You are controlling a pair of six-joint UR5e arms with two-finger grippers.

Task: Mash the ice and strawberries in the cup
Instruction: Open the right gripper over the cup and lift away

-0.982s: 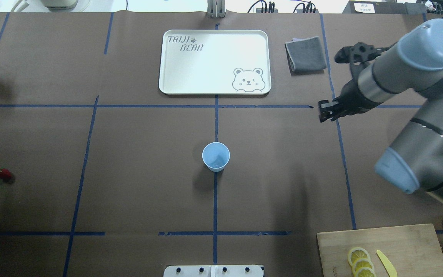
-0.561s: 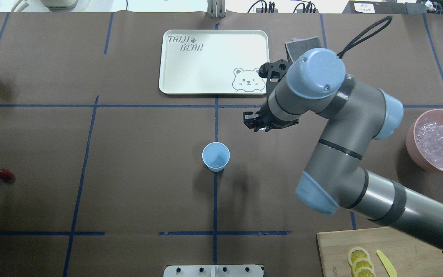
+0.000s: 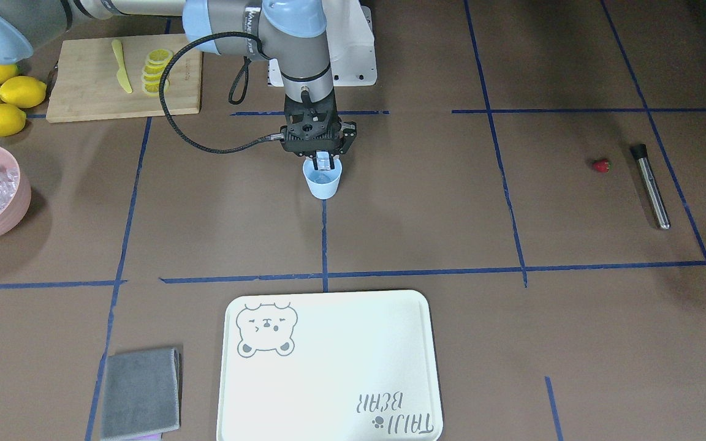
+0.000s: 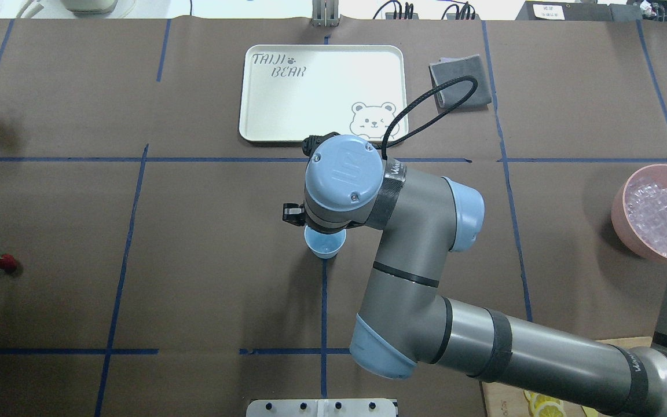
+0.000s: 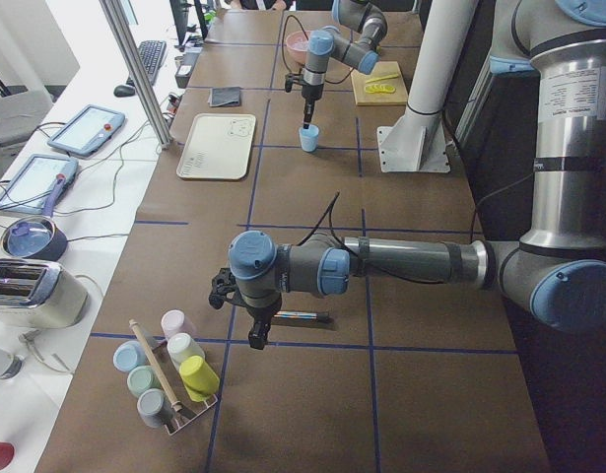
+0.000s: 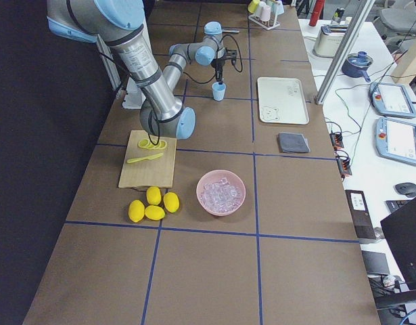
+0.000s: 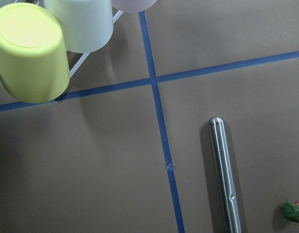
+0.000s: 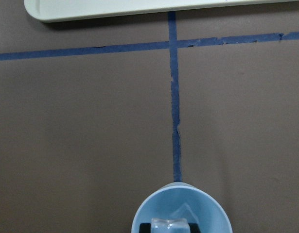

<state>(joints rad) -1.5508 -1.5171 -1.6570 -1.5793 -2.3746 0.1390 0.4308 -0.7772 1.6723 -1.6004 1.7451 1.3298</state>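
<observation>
Our right gripper (image 3: 325, 164) pinches a small clear ice cube (image 8: 167, 226) between its fingers (image 8: 145, 227), the pale-blue tapered cup (image 3: 323, 184) just beneath them; releasing off-centre, we risk it clipping the rim and bouncing out

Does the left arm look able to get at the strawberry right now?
Probably yes. The strawberry lies bare on the table beside the metal rod, apart from it, with nothing over it. The right claw, shut on an ice cube, is far off over the cup.

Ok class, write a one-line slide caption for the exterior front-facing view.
Right claw holds an ice cube just above the blue cup; the strawberry lies far off to the side.
</observation>
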